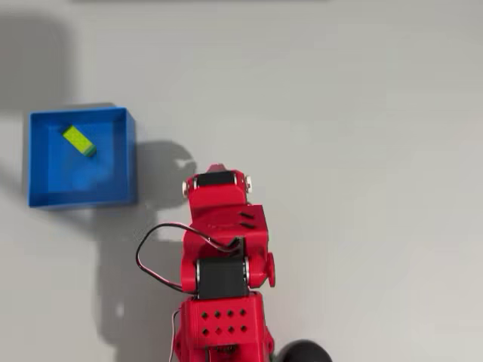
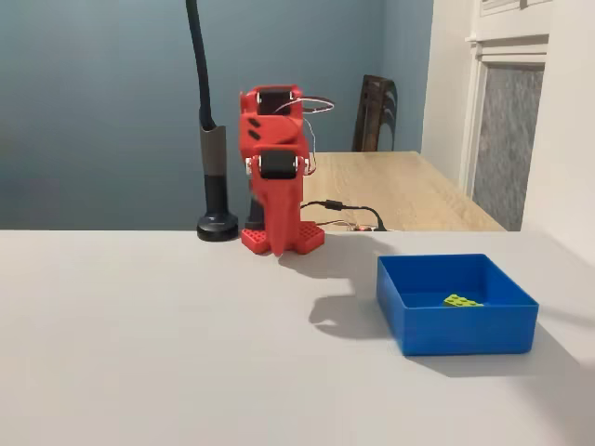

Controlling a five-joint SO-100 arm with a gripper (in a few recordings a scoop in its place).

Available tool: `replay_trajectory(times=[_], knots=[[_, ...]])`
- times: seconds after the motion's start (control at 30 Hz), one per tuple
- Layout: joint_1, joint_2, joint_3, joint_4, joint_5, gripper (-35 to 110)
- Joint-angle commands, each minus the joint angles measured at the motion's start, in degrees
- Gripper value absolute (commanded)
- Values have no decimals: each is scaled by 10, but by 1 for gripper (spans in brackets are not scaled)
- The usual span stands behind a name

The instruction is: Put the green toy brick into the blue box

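Green toy brick lies flat on the blue box floor, toward its far-left corner in the overhead view. Gripper hangs folded at the arm's base, well apart from the box; can't tell whether its fingers are apart or together. Placement looks done: just park, keep clear of the box walls.

Green toy brick inside blue box

The red arm is sitting folded up over its base, upper links stacked upright. In the fixed view the gripper is pointing down at a slant in front of the base, gripping nothing; whether its fingers are apart or together can't be made out.
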Motion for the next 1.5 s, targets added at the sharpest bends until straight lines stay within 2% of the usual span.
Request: replay_trajectory(times=[0.0, 0.37, 1.47], knots=[[11, 67, 32, -4, -4, 0], [22, 154, 127, -25, 4, 0], [22, 163, 129, -16, 25, 0]])
